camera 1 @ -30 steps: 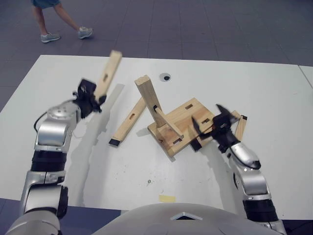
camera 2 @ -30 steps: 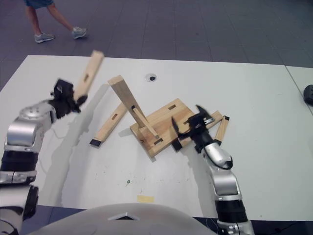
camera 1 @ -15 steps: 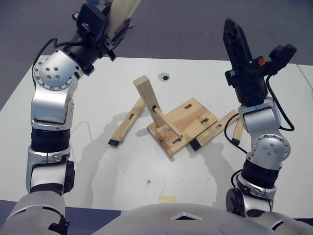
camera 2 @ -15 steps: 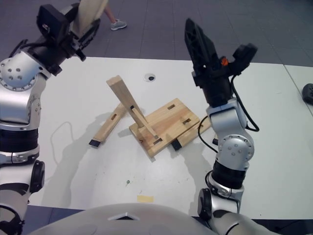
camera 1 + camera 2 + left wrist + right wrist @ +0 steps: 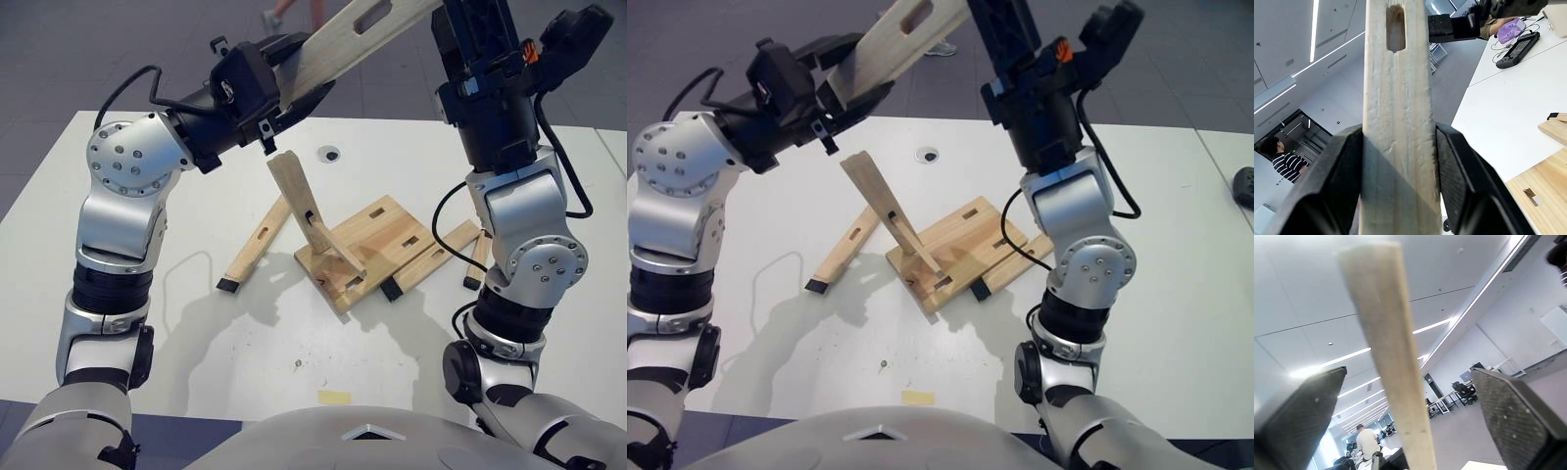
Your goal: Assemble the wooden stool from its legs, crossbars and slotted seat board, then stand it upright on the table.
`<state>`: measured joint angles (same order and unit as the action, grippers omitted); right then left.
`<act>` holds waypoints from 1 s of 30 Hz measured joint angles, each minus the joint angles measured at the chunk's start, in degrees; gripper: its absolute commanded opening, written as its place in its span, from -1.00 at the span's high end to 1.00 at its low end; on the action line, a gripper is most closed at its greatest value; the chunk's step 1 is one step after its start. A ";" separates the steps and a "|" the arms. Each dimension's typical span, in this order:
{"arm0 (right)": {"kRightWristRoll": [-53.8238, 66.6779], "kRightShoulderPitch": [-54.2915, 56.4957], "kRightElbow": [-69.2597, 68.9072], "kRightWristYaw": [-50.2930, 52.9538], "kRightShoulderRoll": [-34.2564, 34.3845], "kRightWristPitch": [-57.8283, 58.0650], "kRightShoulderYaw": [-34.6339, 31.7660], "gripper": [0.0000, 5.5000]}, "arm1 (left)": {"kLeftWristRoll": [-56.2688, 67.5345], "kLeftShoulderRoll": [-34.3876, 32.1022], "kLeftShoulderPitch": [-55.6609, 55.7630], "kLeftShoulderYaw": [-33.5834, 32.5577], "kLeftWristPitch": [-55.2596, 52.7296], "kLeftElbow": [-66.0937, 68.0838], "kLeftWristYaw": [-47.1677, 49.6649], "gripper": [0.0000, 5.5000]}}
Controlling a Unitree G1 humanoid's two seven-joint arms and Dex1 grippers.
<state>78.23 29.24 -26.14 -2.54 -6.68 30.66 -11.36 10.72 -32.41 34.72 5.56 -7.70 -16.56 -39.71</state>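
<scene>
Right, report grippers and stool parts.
Left gripper shut on slotted wooden leg, held high. Right gripper open around its far end. Wooden seat board lies on white table.

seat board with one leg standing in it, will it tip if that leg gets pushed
Probably rocks: the seat board seems to lie partly on a loose leg. The standing leg leans, so a high push would likely lever it over. Solid wood should not flex.

Pale, matt, rough-grained wooden leg (image 5: pixel 1398 122)

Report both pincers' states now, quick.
Left pincer: closed on the wooden leg.
Right pincer: open, straddling that leg without touching it.
</scene>
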 measured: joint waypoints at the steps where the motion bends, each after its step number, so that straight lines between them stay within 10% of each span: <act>1: -0.49 -0.03 -0.02 -0.56 -0.47 -0.01 0.35 -0.40 | 0.00 0.03 -0.04 0.03 0.00 -0.01 -0.21 0.26; 18: -8.54 0.34 0.11 -1.71 0.14 -4.28 1.53 0.63 | 0.91 0.85 -2.93 0.62 -2.49 -2.60 -1.77 0.26; 30: -8.27 0.30 0.90 0.35 3.37 -8.57 -1.89 0.64 | 9.28 2.69 -2.59 -2.81 -12.19 -3.33 -1.40 -0.27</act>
<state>69.96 29.53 -25.23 -2.19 -3.32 22.09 -13.24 20.00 -29.72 32.13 2.75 -19.89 -19.89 -41.11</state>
